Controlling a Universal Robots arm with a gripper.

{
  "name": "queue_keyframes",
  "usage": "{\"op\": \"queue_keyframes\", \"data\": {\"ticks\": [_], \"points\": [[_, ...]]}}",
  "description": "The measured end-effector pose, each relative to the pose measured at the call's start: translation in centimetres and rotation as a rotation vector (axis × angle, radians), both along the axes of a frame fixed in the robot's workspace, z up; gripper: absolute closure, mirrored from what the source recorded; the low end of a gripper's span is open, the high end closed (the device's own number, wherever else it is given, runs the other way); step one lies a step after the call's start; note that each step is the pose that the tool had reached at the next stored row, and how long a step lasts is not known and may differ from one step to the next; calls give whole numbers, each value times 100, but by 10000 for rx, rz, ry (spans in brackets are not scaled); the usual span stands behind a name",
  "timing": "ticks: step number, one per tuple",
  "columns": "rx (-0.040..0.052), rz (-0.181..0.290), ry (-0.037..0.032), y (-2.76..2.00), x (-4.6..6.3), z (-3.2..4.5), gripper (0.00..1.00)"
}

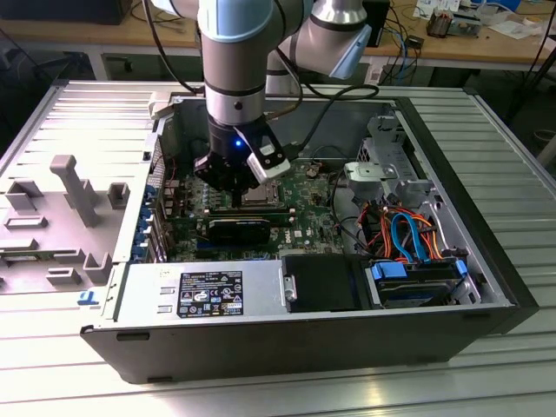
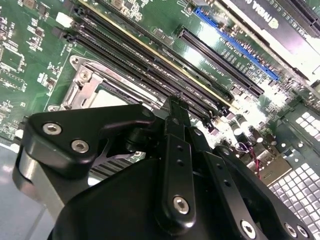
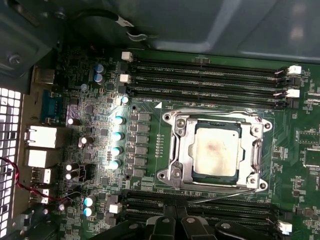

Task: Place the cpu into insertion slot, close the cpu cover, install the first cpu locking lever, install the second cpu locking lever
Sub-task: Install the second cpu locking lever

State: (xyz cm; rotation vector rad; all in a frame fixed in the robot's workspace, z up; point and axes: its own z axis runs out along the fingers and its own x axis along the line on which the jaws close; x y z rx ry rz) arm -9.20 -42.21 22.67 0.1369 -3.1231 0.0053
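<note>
In the first wrist view the cpu (image 3: 216,150) lies flat in the insertion slot (image 3: 261,124), dull silver top up. The silver cpu cover (image 3: 183,150) is folded down around it like a frame. A thin wire locking lever (image 3: 225,192) runs along the socket side closest to my gripper (image 3: 176,218), whose black fingers are together over the memory slots beside the socket. The second wrist view has the gripper (image 2: 172,107) tips pressed shut just past a corner of the slot (image 2: 85,87). In the exterior view my gripper (image 1: 236,198) hangs low over the green motherboard (image 1: 304,187).
Long black memory slots (image 3: 205,75) flank the socket on two sides. A black card (image 1: 243,228) lies in front of the gripper. The open computer case (image 1: 261,330) has a power supply at the front left, and drive bays and coloured cables (image 1: 408,230) on the exterior view's right. A grey fixture (image 1: 74,187) stands outside on the left.
</note>
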Motion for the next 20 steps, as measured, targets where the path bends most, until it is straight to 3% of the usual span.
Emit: {"op": "queue_keyframes", "data": {"ticks": [6,11,14,20], "points": [[45,47,5,10,-41,-58,89],[55,59,5,10,-48,-60,89],[221,57,3,11,-58,-75,89],[263,55,6,11,-65,-140,89]]}}
